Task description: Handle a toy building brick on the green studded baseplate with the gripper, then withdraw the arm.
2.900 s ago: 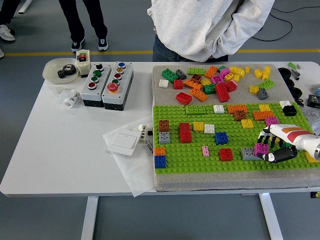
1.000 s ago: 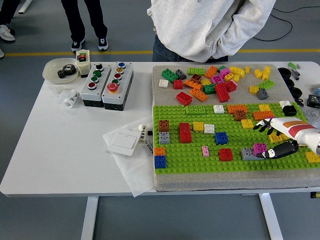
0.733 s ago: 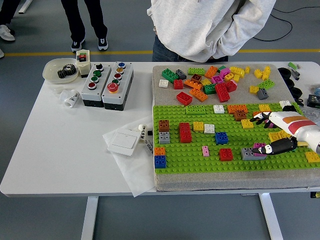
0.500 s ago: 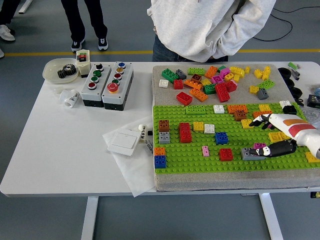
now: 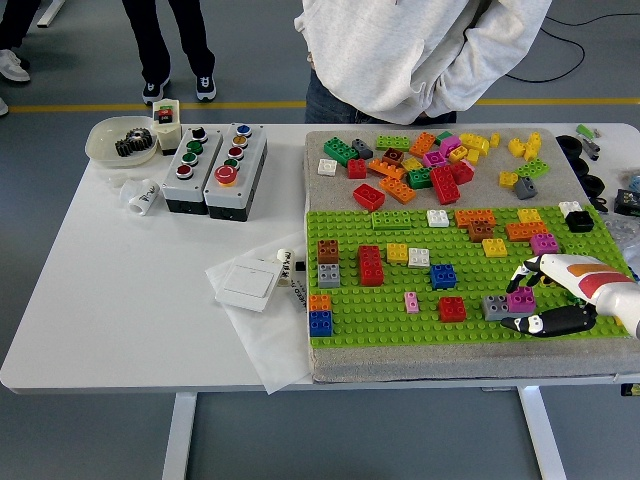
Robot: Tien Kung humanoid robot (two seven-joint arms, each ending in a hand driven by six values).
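Your right hand [image 5: 535,295] comes in from about 4 o'clock and sits low over the near right part of the green studded baseplate [image 5: 400,285]. The fingers are spread and curved with the thumb underneath, and from up here you can't really see them gripping anything. The magenta brick [image 5: 520,299] is right at the fingertips, seated on top of the right end of a longer grey brick [image 5: 494,308] that sticks out on its 9 o'clock side. Whether the fingers actually touch the magenta one, I can't tell. Off at 9 o'clock from that pair you've got a red brick [image 5: 452,308], a small pink brick [image 5: 411,302] and a blue brick [image 5: 443,276], all stuck on the plate. Up at 12 o'clock, past the plate's far edge, there's a loose pile of bricks [image 5: 430,163] on the grey mat [image 5: 450,362]. A person in a light grey hoodie [image 5: 420,50] stands at the table's far side, arms tucked in. Two button boxes [image 5: 215,168] sit way over at 10 o'clock.
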